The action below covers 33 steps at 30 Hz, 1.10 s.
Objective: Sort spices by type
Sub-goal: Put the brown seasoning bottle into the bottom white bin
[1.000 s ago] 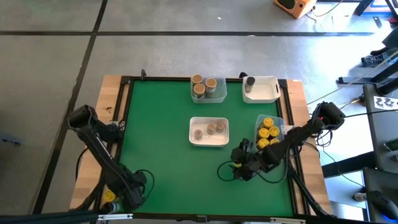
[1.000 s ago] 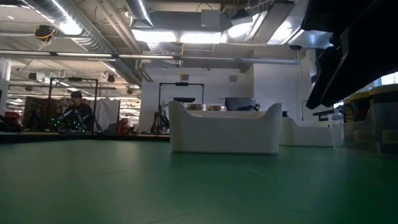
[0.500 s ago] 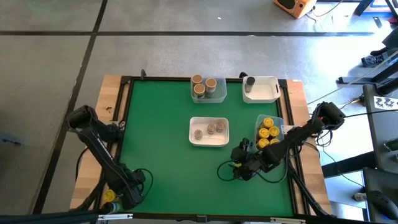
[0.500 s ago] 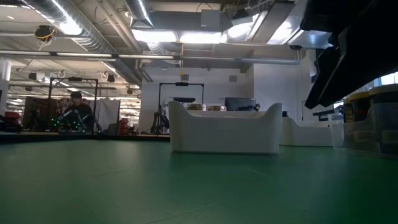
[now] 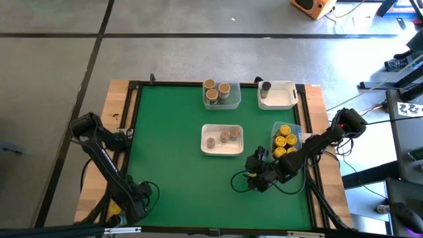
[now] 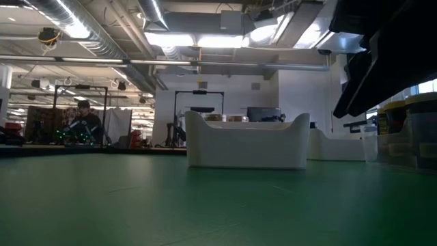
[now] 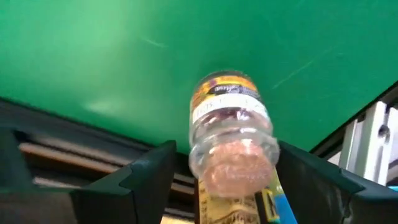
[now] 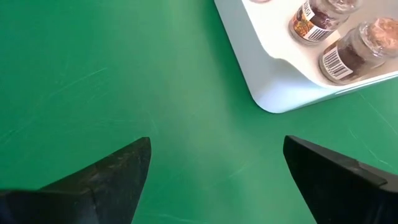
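Note:
In the left wrist view a clear spice jar (image 7: 230, 124) with a yellow-banded label sits between the fingers of my left gripper (image 7: 225, 152). Its pale pinkish end faces the camera. That gripper (image 5: 135, 197) hangs over the green mat's near left corner and hides the jar from above. My right gripper (image 5: 254, 173) stands open over bare mat (image 8: 217, 162), near the middle white tray (image 8: 273, 81). That tray holds jars (image 5: 225, 136). Yellow-lidded jars (image 5: 284, 139) fill a clear tray at the right. My left gripper has the spice jar between its two fingers, one on each side of the jar's wall (image 7: 270, 134). The fingers come from above, slanting down. The jar points along them, its far end toward the mat by the black frame. Whether that end rests on the mat cannot be told.
A tray of tan-lidded jars (image 5: 220, 92) and a white tray (image 5: 281, 99) with one grey-lidded jar stand at the far edge. A yellow object (image 5: 115, 208) lies on the wooden border beside the left arm. A black frame (image 7: 74, 137) rims the mat. The mat's left half is bare.
My left gripper has sunk and gone a little toward the table's left edge, at the near left corner.

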Each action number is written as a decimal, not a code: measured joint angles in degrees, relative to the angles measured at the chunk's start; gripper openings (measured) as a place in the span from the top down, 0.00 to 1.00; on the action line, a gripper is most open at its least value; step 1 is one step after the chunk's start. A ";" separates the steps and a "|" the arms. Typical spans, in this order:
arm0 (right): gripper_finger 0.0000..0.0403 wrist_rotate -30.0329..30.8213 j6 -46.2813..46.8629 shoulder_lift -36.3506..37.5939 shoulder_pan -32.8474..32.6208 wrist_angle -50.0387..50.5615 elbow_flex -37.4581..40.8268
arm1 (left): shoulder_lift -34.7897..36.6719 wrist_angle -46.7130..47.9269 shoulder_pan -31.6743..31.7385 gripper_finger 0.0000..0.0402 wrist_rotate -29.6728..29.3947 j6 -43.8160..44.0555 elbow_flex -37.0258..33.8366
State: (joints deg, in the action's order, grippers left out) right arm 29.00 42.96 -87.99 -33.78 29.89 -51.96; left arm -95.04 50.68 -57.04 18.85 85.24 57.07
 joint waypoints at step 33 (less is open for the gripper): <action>0.10 1.35 -1.18 0.02 0.00 -0.03 0.00 | 2.00 0.80 9.67 0.54 -4.37 -6.95 1.42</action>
State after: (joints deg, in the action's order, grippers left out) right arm 30.35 41.78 -87.96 -33.78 29.86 -51.96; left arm -93.03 51.49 -47.37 14.48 78.29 58.49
